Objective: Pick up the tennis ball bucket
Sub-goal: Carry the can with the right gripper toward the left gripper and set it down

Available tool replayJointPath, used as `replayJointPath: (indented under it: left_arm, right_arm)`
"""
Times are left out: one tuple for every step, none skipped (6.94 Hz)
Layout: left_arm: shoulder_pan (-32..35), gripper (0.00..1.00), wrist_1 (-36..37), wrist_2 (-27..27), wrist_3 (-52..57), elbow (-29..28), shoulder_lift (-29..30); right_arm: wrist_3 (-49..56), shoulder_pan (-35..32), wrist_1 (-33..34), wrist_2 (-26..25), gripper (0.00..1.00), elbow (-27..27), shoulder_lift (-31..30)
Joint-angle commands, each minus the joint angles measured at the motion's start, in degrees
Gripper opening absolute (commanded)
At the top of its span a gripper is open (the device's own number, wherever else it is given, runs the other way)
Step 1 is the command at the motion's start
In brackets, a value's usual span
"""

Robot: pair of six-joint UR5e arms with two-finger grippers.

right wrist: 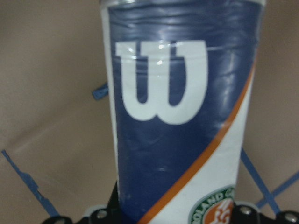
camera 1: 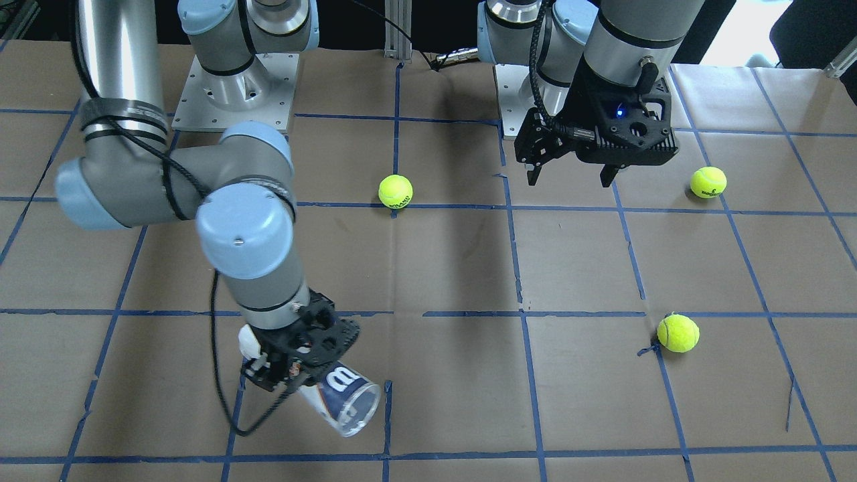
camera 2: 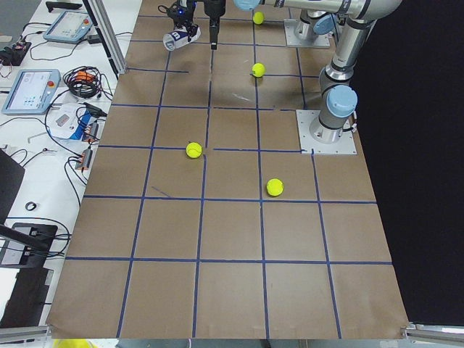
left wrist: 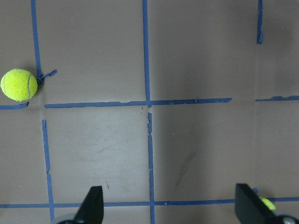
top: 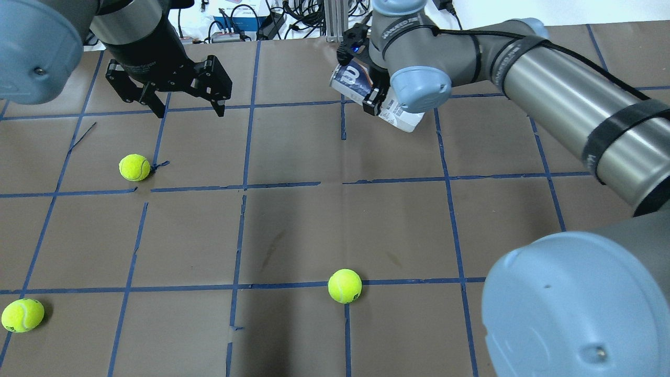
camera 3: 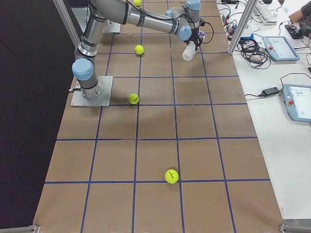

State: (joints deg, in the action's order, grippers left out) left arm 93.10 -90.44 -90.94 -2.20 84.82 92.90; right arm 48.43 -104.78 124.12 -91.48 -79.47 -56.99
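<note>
Slim clear-plastic tennis ball tube [right wrist: 182, 116], navy-and-white label, tilted.
My right gripper [camera 1: 291, 375] pinches it; my left gripper [camera 1: 570, 179] hangs spread.

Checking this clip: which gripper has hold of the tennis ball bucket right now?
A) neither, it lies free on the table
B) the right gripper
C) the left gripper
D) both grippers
B: the right gripper is clamped around the tennis ball bucket, with the wrist view filled by its label, while the left gripper hangs open and empty over the table.
</note>
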Motion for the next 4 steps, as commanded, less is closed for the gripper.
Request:
replayJointPath:
  left_arm:
    - [0.0,1.00,0.0,0.1,0.0,0.0,0.0]
    - [0.0,1.00,0.0,0.2,0.0,0.0,0.0]
    - [0.0,1.00,0.0,0.2,0.0,0.0,0.0]
    - [0.0,1.00,0.0,0.1,0.0,0.0,0.0]
  right_arm:
    - [10.0,-6.5,6.6,-0.5,0.65,1.1,4.7]
    - [18.5,-7.6,6.9,-0.7,0.67,0.8,5.3]
    - [26.3,-7.5,7.4,-1.4,0.68,0.9,5.7]
    - [28.3,-7.5,7.4,-5.3,0.67,0.9,5.7]
